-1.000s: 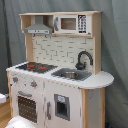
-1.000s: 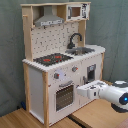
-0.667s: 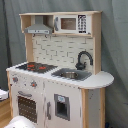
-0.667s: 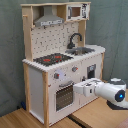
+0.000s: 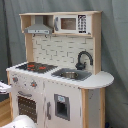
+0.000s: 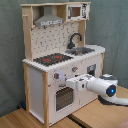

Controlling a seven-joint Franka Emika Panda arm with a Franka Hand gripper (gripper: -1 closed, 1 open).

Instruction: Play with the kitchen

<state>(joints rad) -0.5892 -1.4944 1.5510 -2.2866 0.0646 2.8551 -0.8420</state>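
The kitchen is a white and light-wood toy unit, seen whole in the second exterior view. It has a black-red hob, a sink, a black faucet, a grey hood and a microwave cupboard. In the second exterior view my gripper reaches in from the right. It is level with the top of the oven door, just below the knobs, still short of the front panel. In the first exterior view only white arm parts show at the lower left.
The kitchen stands on a wooden floor in front of a grey curtain. My white arm spans the space to the second exterior view's right of the oven. A rounded counter end sticks out beside the sink.
In the second exterior view my arm has pushed leftward, bringing the gripper from beside the cupboard door toward the oven front. The kitchen itself has not moved.
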